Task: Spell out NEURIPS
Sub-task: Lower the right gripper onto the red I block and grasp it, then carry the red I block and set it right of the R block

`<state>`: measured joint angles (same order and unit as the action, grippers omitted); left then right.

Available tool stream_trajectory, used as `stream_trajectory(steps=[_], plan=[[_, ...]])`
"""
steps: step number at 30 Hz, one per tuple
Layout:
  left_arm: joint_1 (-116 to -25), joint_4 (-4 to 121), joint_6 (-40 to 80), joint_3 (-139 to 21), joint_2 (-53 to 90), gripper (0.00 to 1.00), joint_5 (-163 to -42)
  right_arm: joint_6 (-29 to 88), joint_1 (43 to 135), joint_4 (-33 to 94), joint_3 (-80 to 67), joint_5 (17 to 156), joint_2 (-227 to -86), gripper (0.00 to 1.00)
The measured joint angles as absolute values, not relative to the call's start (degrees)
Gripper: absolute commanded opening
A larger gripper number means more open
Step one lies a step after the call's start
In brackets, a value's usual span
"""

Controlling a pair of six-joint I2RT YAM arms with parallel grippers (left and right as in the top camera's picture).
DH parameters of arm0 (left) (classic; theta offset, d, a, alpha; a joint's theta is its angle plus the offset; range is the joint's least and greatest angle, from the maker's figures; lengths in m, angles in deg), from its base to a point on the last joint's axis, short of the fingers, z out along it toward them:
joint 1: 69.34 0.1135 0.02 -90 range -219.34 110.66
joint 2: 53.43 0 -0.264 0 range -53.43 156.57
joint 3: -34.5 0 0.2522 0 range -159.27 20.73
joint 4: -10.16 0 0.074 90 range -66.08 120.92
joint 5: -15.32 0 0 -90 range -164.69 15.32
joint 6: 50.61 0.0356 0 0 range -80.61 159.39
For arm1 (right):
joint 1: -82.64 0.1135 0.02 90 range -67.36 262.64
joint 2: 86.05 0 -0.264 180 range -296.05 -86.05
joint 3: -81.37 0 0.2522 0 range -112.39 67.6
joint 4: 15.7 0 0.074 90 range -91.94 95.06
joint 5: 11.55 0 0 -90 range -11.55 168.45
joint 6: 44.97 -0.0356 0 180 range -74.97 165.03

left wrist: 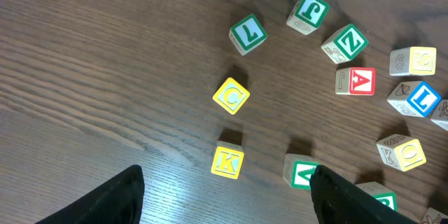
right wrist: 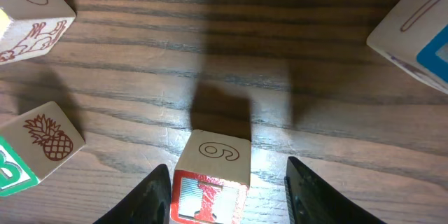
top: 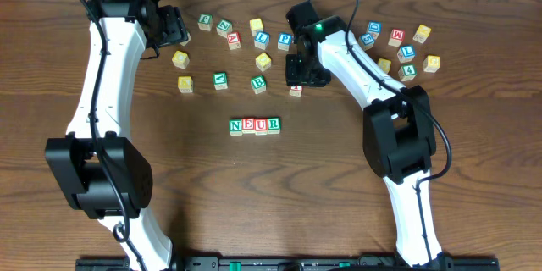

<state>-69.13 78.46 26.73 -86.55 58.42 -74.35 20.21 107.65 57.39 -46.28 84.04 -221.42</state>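
Starting nearest the arm bases, at the middle of the overhead frame, the row reads N, E, U, R, its four cubes touching side by side on the table. That is the finished part, by my reckoning a little over half. I, P and S are left to place. Just beyond the row, right of centre, the right gripper straddles a red cube, probably the I, though its top letter is not legible. One finger looks to be against it and the other shows a gap, so the jaws stand partly apart and the cube sits unclamped on the wood. Farther up, the blue P lies among loose cubes in the upper middle; the S I cannot pick out. At upper left the left gripper hangs wide, nothing between its fingers.
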Motion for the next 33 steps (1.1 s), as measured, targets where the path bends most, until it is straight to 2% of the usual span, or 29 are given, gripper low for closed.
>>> stream_trajectory(steps=[10,18,29,33], plan=[[-69.1,78.6,26.8,-86.6,58.4,0.75,-74.3,20.0,108.3,57.3,-46.3,84.0,-221.4,0.33],[-69.1,79.0,26.8,-86.6,58.4,0.75,-74.3,21.0,108.7,60.0,-46.3,84.0,-221.4,0.27],[-69.1,79.0,26.8,-86.6,58.4,0.75,-74.3,25.2,109.3,68.8,-46.3,84.3,-221.4,0.27],[-69.1,79.0,26.7,-86.6,58.4,0.75,-74.3,26.0,111.3,72.0,-46.3,84.5,-221.4,0.30]])
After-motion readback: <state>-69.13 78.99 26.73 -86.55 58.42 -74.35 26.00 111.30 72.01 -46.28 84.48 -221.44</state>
